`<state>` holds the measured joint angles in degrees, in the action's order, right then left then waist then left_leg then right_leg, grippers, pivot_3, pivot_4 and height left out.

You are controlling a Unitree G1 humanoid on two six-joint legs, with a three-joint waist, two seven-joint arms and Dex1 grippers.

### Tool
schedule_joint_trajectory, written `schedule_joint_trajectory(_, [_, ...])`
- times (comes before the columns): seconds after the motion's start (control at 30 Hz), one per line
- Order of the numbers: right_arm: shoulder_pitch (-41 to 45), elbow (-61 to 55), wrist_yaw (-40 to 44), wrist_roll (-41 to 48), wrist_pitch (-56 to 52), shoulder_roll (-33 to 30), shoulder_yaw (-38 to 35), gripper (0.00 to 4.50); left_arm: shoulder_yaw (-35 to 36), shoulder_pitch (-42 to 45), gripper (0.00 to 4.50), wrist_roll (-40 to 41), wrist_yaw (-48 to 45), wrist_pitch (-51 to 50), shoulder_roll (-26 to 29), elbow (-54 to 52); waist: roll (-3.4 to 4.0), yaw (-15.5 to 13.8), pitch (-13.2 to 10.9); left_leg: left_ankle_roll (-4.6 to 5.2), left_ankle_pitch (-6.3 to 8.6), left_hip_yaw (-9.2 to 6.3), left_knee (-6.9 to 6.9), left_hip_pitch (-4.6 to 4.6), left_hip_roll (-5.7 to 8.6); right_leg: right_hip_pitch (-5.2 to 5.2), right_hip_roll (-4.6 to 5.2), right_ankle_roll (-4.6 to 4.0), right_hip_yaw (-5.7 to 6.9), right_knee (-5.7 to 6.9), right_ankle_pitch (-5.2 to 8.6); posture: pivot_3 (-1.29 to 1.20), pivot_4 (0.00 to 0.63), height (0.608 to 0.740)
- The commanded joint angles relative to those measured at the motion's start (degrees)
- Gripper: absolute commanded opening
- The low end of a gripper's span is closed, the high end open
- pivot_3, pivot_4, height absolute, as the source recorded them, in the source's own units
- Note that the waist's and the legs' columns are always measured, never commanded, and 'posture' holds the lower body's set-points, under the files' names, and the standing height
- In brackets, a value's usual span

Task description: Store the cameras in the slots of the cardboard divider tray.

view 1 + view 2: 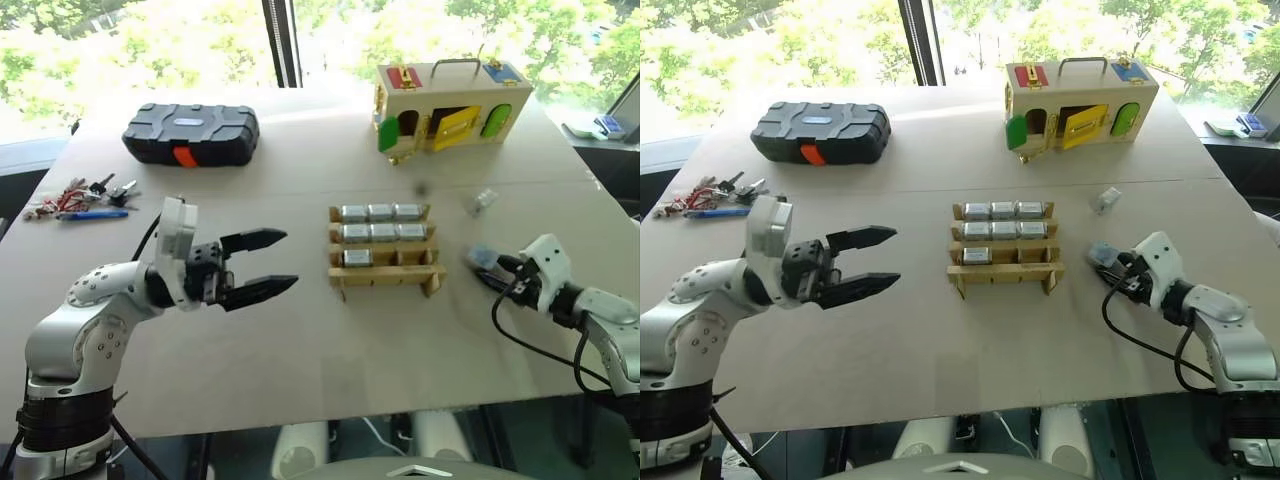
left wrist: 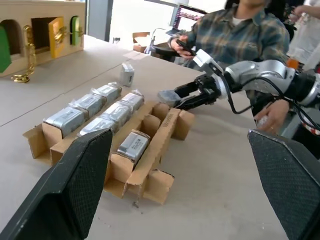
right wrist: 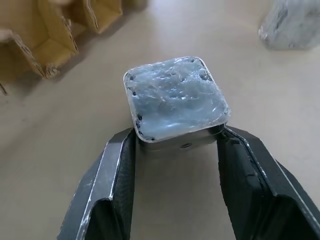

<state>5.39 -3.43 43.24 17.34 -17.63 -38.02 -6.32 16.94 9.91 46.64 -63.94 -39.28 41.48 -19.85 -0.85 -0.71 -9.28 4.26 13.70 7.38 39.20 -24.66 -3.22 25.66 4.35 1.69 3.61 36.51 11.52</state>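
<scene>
The cardboard divider tray (image 1: 388, 272) lies mid-table, with several silver-grey cameras (image 1: 381, 212) filling its two far rows and one more in the third row (image 1: 358, 257). To the right of the tray, my right gripper (image 1: 488, 268) is shut on a bluish camera (image 3: 175, 100) that sits low over the table, its fingers (image 3: 120, 150) pressed against the camera's two sides. Another loose camera (image 1: 484, 200) lies further back on the right. My left gripper (image 1: 289, 260) hovers left of the tray, pointing at it, open and with nothing in it.
A black case (image 1: 190, 132) sits at the back left and a wooden box with coloured doors (image 1: 450, 105) at the back right. Keys with a blue pen (image 1: 85, 198) lie at the left edge. A person in a plaid shirt (image 2: 235, 35) sits beyond the table's right side.
</scene>
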Motion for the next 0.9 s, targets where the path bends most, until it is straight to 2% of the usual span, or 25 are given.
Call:
schedule_joint_trajectory(0.03, [1.13, -10.16, -1.68, 0.9, -0.56, -0.87, -2.32, 1.94, -1.46, 4.24, 4.5, 8.27, 9.25, -8.42, -1.87, -4.9, 0.0, -0.07, 0.0, 0.0, 0.0, 0.0, 0.0, 0.0, 0.0, 0.0, 0.0, 0.01, 0.0, 0.01, 0.01, 0.0, 0.15, 0.74])
schedule_joint_trajectory(0.13, [4.06, -18.64, -3.17, 1.55, -4.73, -2.16, -2.46, 1.94, -4.65, 12.61, 4.5, 15.36, 19.55, -19.12, -3.97, -3.78, -0.01, -0.11, -0.01, 0.07, -0.05, -0.01, 0.03, 0.01, 0.01, -0.02, -0.01, 0.05, -0.02, 0.06, 0.01, 0.0, 0.15, 0.74])
schedule_joint_trajectory(0.2, [6.74, -23.54, -3.59, -0.04, -6.19, -3.57, -0.62, 1.94, -4.92, 19.19, 4.5, 24.82, 25.68, -26.13, -6.25, 1.69, -0.02, -0.14, -0.01, 0.23, -0.15, 0.01, 0.06, 0.03, 0.02, -0.02, -0.04, 0.06, -0.07, 0.12, 0.02, 0.0, 0.15, 0.74])
schedule_joint_trajectory(0.4, [19.14, -31.91, -4.62, -3.09, -9.71, -2.16, 9.94, 1.94, -5.74, 32.04, 4.5, 33.0, 42.98, -32.66, -15.03, 13.56, -0.05, 0.21, -0.02, 0.22, -0.18, 0.01, 0.08, 0.12, 0.02, -0.03, -0.22, 0.24, -0.2, 0.18, -0.09, 0.0, 0.15, 0.74])
schedule_joint_trajectory(0.5, [23.29, -30.68, -4.35, -6.08, -7.73, -0.57, 14.46, 1.94, -6.25, 34.34, 4.5, 33.55, 46.92, -34.37, -16.69, 16.71, -0.06, 0.16, -0.03, 0.11, -0.25, 0.0, 0.08, 0.09, 0.07, -0.02, -0.25, 0.16, -0.18, 0.2, -0.17, 0.0, 0.15, 0.74])
schedule_joint_trajectory(0.7, [28.0, -28.18, -3.66, -7.32, -7.26, 2.49, 16.82, 1.94, -5.29, 35.31, 4.5, 35.31, 49.08, -35.83, -17.1, 18.49, -0.09, -0.1, -0.05, -0.04, -0.34, 0.02, 0.09, 0.03, 0.07, -0.01, -0.19, 0.08, -0.2, 0.16, -0.22, 0.0, 0.15, 0.74])
schedule_joint_trajectory(0.73, [28.31, -27.92, -3.47, -7.3, -7.2, 2.86, 16.84, 1.87, -5.59, 35.14, 3.98, 34.58, 49.0, -35.77, -16.82, 18.06, -0.09, -0.11, -0.05, -0.05, -0.34, 0.01, 0.09, 0.03, 0.07, -0.01, -0.19, 0.05, -0.18, 0.16, -0.21, 0.0, 0.15, 0.74])
schedule_joint_trajectory(0.8, [28.9, -27.36, -3.2, -7.47, -6.85, 3.43, 16.89, 1.87, -5.57, 34.79, 3.31, 34.54, 49.4, -35.62, -16.82, 17.82, -0.09, -0.09, -0.04, -0.05, -0.34, 0.0, 0.09, 0.02, 0.07, -0.01, -0.18, 0.04, -0.18, 0.16, -0.21, 0.0, 0.15, 0.74])
schedule_joint_trajectory(0.83, [29.1, -27.18, -2.93, -7.03, -7.04, 3.81, 16.81, 1.87, -5.64, 34.6, 2.72, 34.14, 49.47, -35.28, -16.73, 17.52, -0.09, -0.06, -0.05, -0.05, -0.34, 0.0, 0.09, 0.03, 0.07, -0.02, -0.18, 0.03, -0.17, 0.15, -0.2, 0.0, 0.15, 0.74])
schedule_joint_trajectory(0.87, [29.2, -27.07, -2.71, -6.74, -7.19, 4.08, 16.74, 1.87, -5.7, 34.5, 2.55, 33.88, 49.48, -35.05, -16.66, 17.32, -0.1, -0.01, -0.05, -0.05, -0.34, 0.01, 0.08, 0.02, 0.07, -0.01, -0.18, 0.03, -0.18, 0.15, -0.21, 0.0, 0.15, 0.74])
schedule_joint_trajectory(0.9, [29.26, -26.97, -2.54, -6.53, -7.27, 4.33, 16.61, 1.87, -5.42, 34.64, 2.16, 34.44, 49.74, -34.92, -16.8, 17.38, -0.1, 0.02, -0.05, -0.06, -0.34, 0.01, 0.08, 0.03, 0.07, -0.01, -0.18, 0.03, -0.18, 0.15, -0.21, 0.0, 0.15, 0.74])
